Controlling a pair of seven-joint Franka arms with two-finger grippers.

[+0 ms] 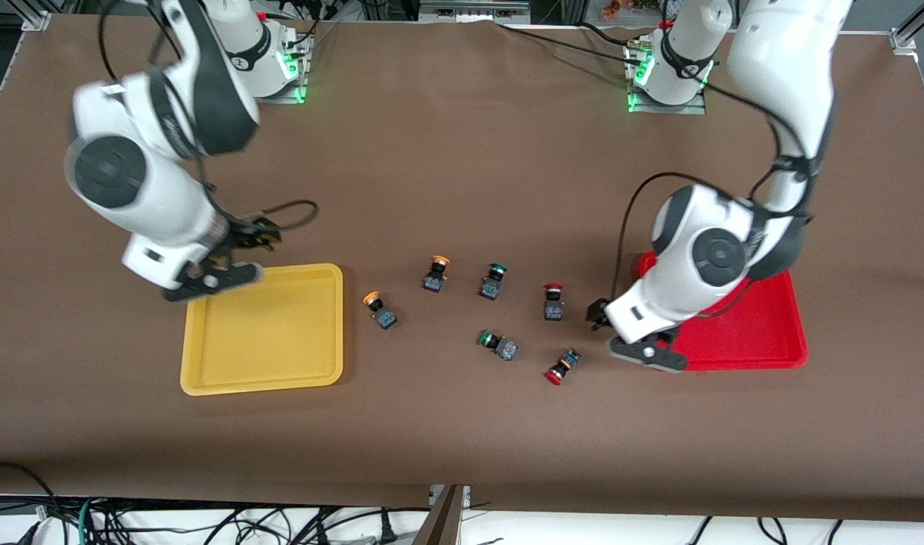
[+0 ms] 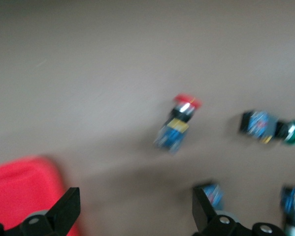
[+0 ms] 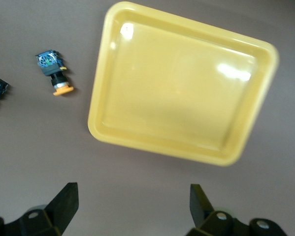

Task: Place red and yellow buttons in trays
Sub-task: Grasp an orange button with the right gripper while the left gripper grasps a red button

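Front view: six buttons [image 1: 553, 301] between trays [image 1: 265, 333], untouched.

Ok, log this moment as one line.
left gripper open beside red tray | right gripper open by yellow tray | trays empty | buttons on table

- I see a brown table [image 1: 462, 151] carrying a yellow tray [image 1: 265, 333] toward the right arm's end; a red tray [image 1: 764, 333] toward the left arm's
- Between the trays lie six buttons: two yellow-capped buttons [image 1: 378, 309] near the yellow tray; two green-capped buttons [image 1: 493, 280] midway; two red-capped buttons [image 1: 553, 301] near the red tray
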